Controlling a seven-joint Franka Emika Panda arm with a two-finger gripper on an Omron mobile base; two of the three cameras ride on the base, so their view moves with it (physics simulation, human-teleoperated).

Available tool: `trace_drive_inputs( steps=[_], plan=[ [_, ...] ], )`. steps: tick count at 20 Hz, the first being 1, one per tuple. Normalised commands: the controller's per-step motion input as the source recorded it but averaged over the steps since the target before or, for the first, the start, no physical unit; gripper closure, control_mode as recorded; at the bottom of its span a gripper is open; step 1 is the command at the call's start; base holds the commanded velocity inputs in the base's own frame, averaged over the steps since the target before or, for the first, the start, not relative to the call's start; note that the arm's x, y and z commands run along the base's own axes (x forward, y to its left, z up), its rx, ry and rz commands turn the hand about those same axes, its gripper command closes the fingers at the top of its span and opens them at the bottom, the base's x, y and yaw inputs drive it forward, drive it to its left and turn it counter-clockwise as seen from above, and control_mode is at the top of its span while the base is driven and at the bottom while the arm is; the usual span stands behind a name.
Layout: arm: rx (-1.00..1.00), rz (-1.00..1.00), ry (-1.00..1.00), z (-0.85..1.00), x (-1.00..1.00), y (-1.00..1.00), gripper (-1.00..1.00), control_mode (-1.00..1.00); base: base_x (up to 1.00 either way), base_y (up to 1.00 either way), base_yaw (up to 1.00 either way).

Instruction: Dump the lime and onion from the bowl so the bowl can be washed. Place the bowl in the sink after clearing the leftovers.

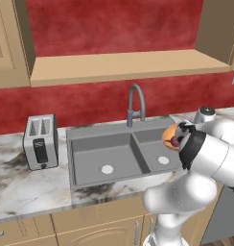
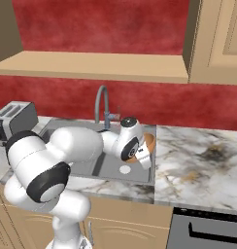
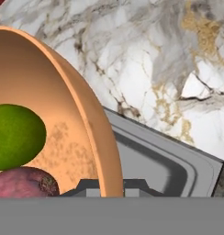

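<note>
The orange-tan bowl (image 3: pixel 54 92) is tipped steeply on its side, and my gripper (image 3: pixel 111 189) is shut on its rim, one dark fingertip inside and one outside. Inside it the green lime (image 3: pixel 15 135) lies beside the purple-red onion (image 3: pixel 22 183). From the base, the bowl (image 1: pixel 169 134) (image 2: pixel 149 142) hangs over the right basin of the grey sink (image 1: pixel 104 153) (image 2: pixel 113 181), near the counter's edge. The onion (image 1: pixel 175 141) shows as a dark red spot in it. The gripper (image 1: pixel 181 130) (image 2: pixel 143 151) sits at the end of the bent white arm.
A curved grey faucet (image 1: pixel 135 103) (image 2: pixel 102 104) rises behind the sink. A silver toaster (image 1: pixel 40 141) (image 2: pixel 11 119) stands to the left. Marble counter (image 2: pixel 198 165) (image 3: pixel 146 59) spreads to the right of the sink, with a dark appliance front (image 2: pixel 203 228) below it.
</note>
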Motion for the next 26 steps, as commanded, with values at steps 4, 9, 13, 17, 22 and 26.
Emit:
trace_drive_inputs(
  steps=[4,9,13,17,22,26],
  plan=[
    [-0.13,0.0,-0.01,-0.1,0.37,0.1,1.0,-1.0,0.0,0.0,0.0],
    [-0.13,0.0,0.0,-0.11,0.24,0.15,1.0,-1.0,0.0,0.0,0.0],
    [-0.07,0.0,0.02,-0.02,0.2,0.21,1.0,-1.0,0.0,0.0,0.0],
    [-0.1,0.0,0.06,-0.05,0.09,0.14,1.0,-1.0,0.0,0.0,0.0],
    [-0.15,0.0,0.08,-0.02,0.0,0.1,1.0,-1.0,0.0,0.0,0.0],
    [-0.19,0.0,0.04,0.0,0.0,0.08,1.0,-1.0,0.0,0.0,0.0]
  ],
)
